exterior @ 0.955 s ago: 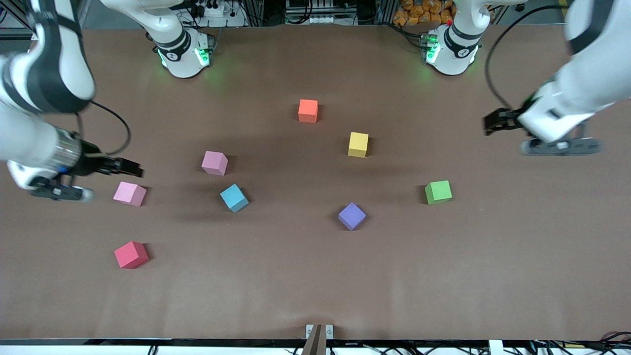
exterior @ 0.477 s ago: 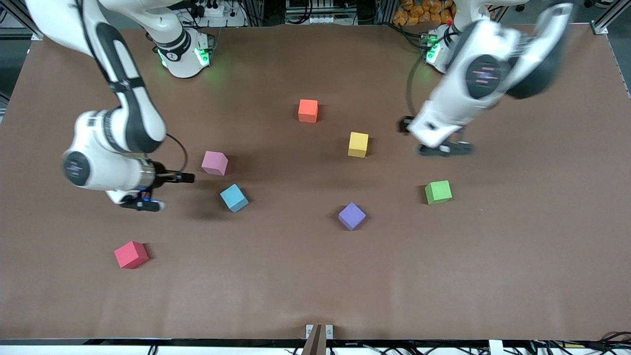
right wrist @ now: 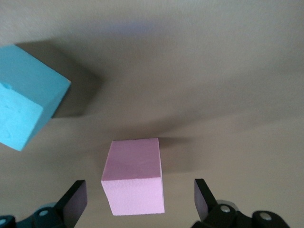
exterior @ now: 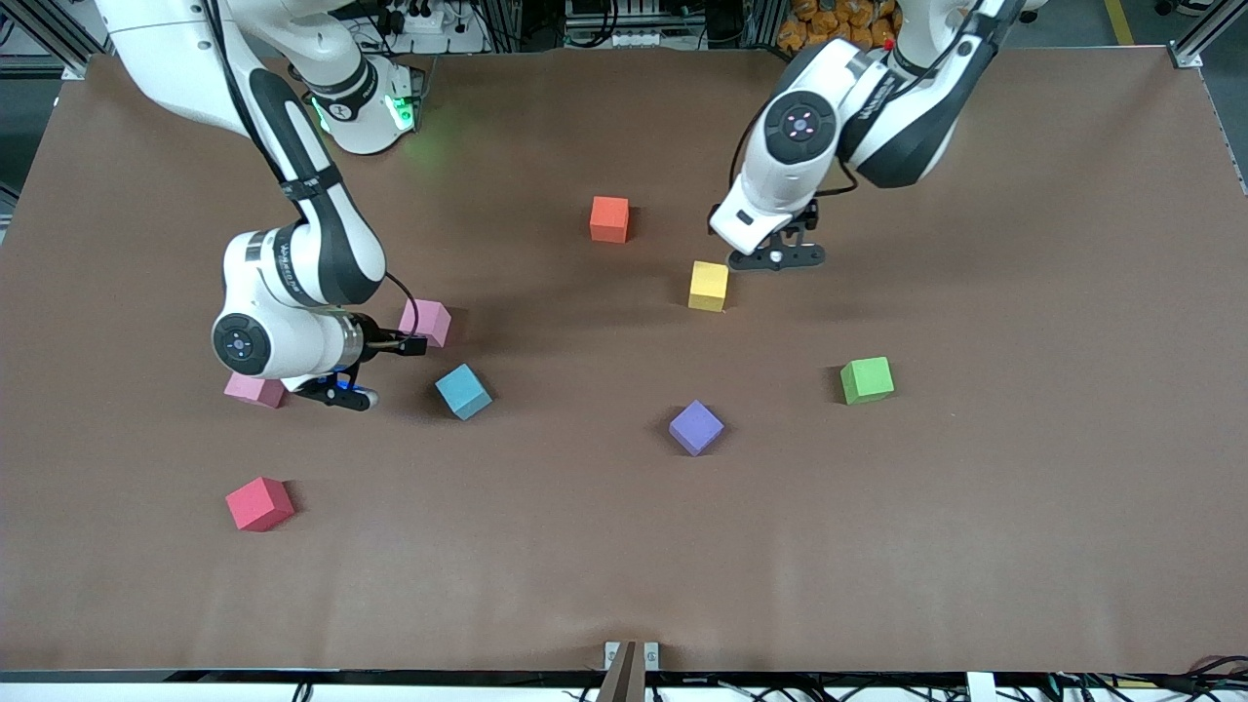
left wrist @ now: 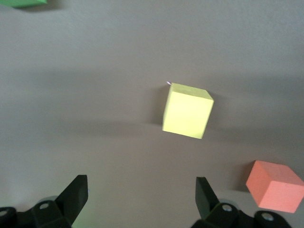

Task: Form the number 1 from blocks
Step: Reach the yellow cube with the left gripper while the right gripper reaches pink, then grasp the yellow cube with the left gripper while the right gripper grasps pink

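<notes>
Eight blocks lie apart on the brown table: orange (exterior: 609,218), yellow (exterior: 709,286), pink (exterior: 425,322), light blue (exterior: 463,391), purple (exterior: 696,427), green (exterior: 867,379), red (exterior: 259,503) and a second pink (exterior: 255,390), half hidden under the right arm. My right gripper (exterior: 408,343) is low and open. In the right wrist view the pink block (right wrist: 134,175) lies between the fingers of that gripper (right wrist: 139,183) with gaps on both sides, and the light blue block (right wrist: 26,95) is beside it. My left gripper (exterior: 770,249) hangs open beside the yellow block (left wrist: 187,110), holding nothing. The left wrist view also shows the orange block (left wrist: 274,186).
The two arm bases (exterior: 366,107) (exterior: 892,58) stand along the table's edge farthest from the front camera. A small metal bracket (exterior: 632,661) sits at the middle of the edge nearest it. Wide bare brown table (exterior: 1024,487) lies toward the left arm's end.
Both arms have swung in from the table's ends. The right gripper passed the second pink block and reached the pink one. The left gripper came down beside the yellow block.
</notes>
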